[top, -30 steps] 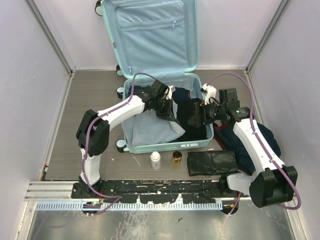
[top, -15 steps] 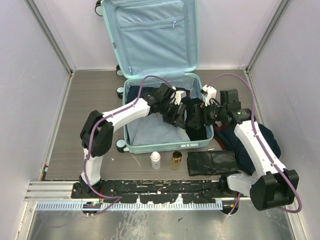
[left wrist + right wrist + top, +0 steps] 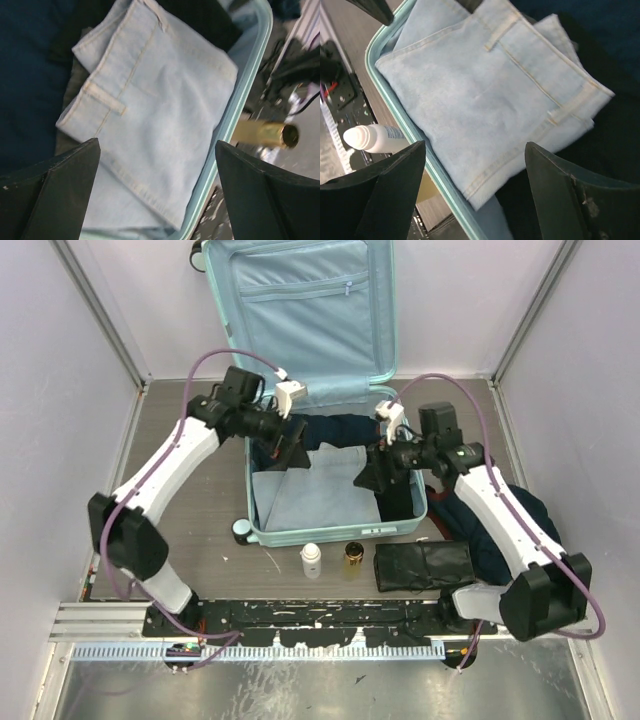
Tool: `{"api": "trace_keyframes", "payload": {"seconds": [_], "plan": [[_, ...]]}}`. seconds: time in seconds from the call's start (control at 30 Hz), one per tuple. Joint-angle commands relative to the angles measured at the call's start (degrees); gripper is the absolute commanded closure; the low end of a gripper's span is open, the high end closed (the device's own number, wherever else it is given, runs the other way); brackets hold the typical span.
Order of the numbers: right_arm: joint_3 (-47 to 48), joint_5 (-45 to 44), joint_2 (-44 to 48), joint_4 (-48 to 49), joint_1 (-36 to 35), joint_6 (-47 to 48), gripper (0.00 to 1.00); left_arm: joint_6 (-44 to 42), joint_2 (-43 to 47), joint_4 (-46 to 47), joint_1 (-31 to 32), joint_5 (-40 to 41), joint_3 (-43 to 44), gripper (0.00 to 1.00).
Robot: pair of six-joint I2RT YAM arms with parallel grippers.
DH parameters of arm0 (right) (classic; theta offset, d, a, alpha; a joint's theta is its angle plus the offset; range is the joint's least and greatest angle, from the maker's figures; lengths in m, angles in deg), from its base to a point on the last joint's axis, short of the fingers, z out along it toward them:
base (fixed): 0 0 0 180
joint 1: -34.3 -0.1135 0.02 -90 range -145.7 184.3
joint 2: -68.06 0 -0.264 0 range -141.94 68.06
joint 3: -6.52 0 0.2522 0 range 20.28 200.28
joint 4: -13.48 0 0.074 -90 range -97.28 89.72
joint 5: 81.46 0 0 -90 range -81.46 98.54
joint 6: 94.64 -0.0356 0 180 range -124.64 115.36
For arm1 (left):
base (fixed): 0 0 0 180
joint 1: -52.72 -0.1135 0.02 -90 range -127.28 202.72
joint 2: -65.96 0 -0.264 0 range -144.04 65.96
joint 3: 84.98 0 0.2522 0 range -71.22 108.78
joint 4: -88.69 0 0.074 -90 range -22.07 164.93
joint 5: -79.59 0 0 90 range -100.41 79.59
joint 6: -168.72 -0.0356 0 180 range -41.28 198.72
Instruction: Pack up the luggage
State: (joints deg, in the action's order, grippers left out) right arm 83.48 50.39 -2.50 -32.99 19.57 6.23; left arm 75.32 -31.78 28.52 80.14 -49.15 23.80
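Luggage (image 3: 330, 534) lies open on the counter (image 3: 190, 530), with folded denim (image 3: 300, 495) flat inside. Left end effector (image 3: 287, 446) and right end effector (image 3: 380, 472) are both released and empty above its interior. Likely next: the white bottle (image 3: 312, 559) just before its front rim; descend vertically, clearing that rim.

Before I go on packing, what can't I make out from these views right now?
Under the folded jeans in the luggage: hidden in every view by the denim itself.
White bottle label: too small in top view, part hidden by a finger in right wrist view.
Gold bottle: blurred in left wrist view.
Navy garment: partly covered by the right arm in top view.
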Motion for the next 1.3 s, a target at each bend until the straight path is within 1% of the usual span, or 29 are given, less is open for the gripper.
{"api": "trace_keyframes", "payload": {"seconds": [0.0,0.07,0.13,0.17,0.2,0.33,0.47,0.6,0.7,0.93,1.1,1.2,1.27], "plan": [[2.3,0.5,-4.4,2.3,-6.1,12.1,0.13,-26.0,9.0,-0.3,0.6,0.4,-10.3,0.02],[1.4,-0.8,-6.1,2.7,-7.9,17.5,0.08,-32.5,11.2,3.0,0.7,1.6,-14.4,0.02],[0.1,-1.6,-7.4,4.1,-8.6,22.1,0.05,-38.2,10.9,2.7,0.6,1.9,-15.9,0.02],[-0.9,-1.8,-8.0,5.0,-8.7,24.0,0.01,-40.7,10.2,1.8,0.7,1.9,-16.2,0.02],[-1.8,-2.0,-8.6,5.9,-8.8,26.9,0.0,-43.6,9.7,0.8,0.7,1.9,-16.7,0.02],[-4.5,-4.0,-12.1,6.5,-8.8,35.3,0.0,-51.9,7.2,2.5,0.6,4.7,-20.9,0.02],[-5.8,-6.5,-16.8,6.1,-8.9,40.0,0.0,-57.2,2.7,3.8,0.6,8.3,-23.3,0.02],[-7.4,-8.7,-18.9,6.2,-8.8,42.3,0.0,-57.2,-0.3,6.7,0.5,11.1,-23.7,0.01],[-7.3,-7.9,-17.0,4.9,-8.4,42.4,0.0,-56.0,0.2,6.0,0.0,10.1,-22.6,0.01],[0.8,-2.8,-7.3,-3.2,-6.5,32.4,0.0,-48.2,5.2,2.5,0.1,7.6,-18.5,0.02],[5.2,-0.3,-0.9,-10.7,-2.6,28.4,0.0,-43.3,8.3,-1.7,0.0,8.4,-15.3,0.02],[6.4,1.7,3.8,-16.9,0.9,29.9,0.01,-40.9,10.3,-2.3,0.0,8.9,-14.8,0.02],[6.5,1.9,6.9,-23.2,3.4,35.1,0.02,-39.0,11.1,-2.0,0.0,9.4,-14.8,0.02]]}}
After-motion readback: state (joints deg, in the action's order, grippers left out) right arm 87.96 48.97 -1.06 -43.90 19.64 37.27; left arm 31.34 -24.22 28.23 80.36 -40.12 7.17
